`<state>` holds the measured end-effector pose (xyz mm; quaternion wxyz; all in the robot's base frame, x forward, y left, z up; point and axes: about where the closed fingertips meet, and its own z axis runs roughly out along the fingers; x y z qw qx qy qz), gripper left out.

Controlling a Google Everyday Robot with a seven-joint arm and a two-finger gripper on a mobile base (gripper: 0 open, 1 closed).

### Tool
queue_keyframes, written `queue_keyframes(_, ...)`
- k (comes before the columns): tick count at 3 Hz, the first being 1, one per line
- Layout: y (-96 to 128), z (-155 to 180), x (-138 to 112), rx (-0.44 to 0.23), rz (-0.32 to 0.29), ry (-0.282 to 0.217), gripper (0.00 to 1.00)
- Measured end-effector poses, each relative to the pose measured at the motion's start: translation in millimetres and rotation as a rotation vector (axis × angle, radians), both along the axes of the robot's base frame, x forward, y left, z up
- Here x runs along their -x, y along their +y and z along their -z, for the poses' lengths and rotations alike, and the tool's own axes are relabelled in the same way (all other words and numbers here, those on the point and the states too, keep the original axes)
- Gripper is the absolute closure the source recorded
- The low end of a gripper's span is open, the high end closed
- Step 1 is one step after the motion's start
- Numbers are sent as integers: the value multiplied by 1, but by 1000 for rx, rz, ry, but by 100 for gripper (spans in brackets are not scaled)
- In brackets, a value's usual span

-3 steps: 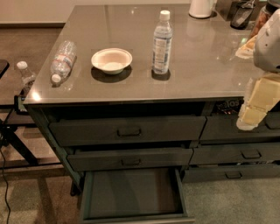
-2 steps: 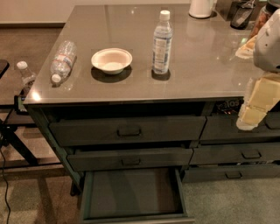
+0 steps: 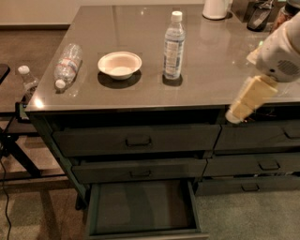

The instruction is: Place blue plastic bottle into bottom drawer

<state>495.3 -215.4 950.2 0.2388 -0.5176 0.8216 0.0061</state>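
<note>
Hanging at the right edge of the frame, the pincer [image 3: 241, 105] is a cream-coloured piece slanting down and to the left from the white arm housing [image 3: 281, 56]. Its lower tip sits in front of the desk's front edge, above the right-hand column of drawers. Whether it is open or closed I cannot tell, and it grips nothing that shows.

To its left, well apart, the blue plastic bottle [image 3: 173, 44] stands upright on the grey desk [image 3: 211, 70], in the upper middle of the frame, white cap on top. Further left, near it but not touching, sits a shallow white bowl [image 3: 120, 64]. Beyond that, close to the desk's left edge, a ridged clear bottle [image 3: 68, 64] lies on its side with its cap pointing toward the lower left.

Off the desk at the far left, a small bottle with a white cap [image 3: 28, 80] stands beside a black frame [image 3: 18, 140].

Along the top edge a white container [image 3: 216, 7] rests on the desk, with dark items [image 3: 258, 14] in the upper right corner.

Below the desktop the upper drawer fronts [image 3: 136, 139] are shut. At the lower centre the bottom drawer [image 3: 143, 206] is pulled out, its flat floor bare.
</note>
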Motion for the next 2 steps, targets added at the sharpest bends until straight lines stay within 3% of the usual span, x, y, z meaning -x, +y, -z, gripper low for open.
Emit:
queue_keyframes(1,-1,13,-41,-120,61,-45,0)
queue_keyframes(2,-1,13,-41,-120,61,-45,0)
